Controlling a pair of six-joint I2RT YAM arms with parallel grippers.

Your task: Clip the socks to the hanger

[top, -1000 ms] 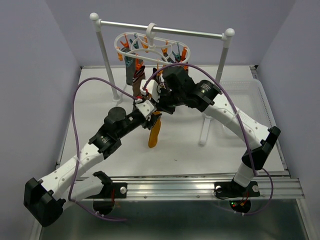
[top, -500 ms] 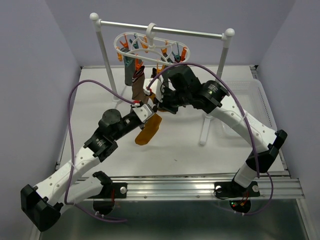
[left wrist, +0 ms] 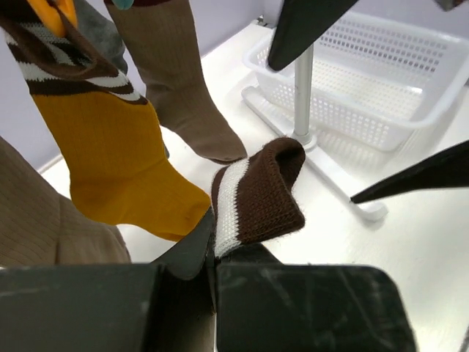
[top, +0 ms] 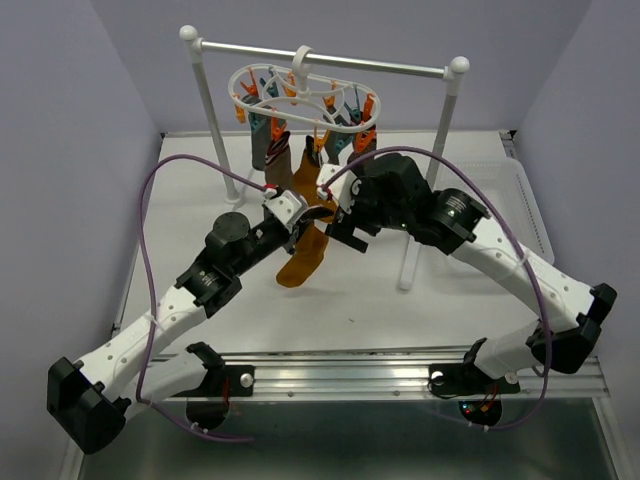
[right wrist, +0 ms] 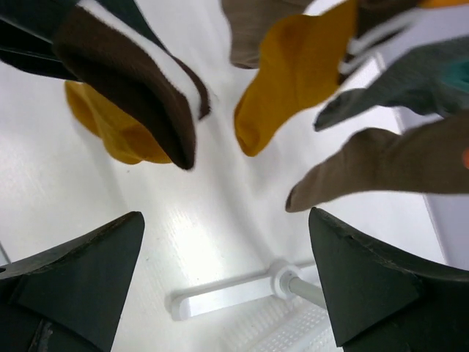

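Left end effector clamped on striped sock cuff below hanger; right end effector fingers apart, also below hanger.

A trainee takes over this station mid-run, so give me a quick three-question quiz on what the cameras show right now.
1. True or false: the right gripper is shut on a sock.
2. What does the left gripper hold? A) an orange clip. B) the mustard-orange sock, by its brown knit cuff with a white stripe. C) nothing.
3. Fill in: the white plastic oval hanger hangs from the ____ of the white two-post rack.

Key: 1 false, its jaws stand open. 2 B. 3 metal crossbar.
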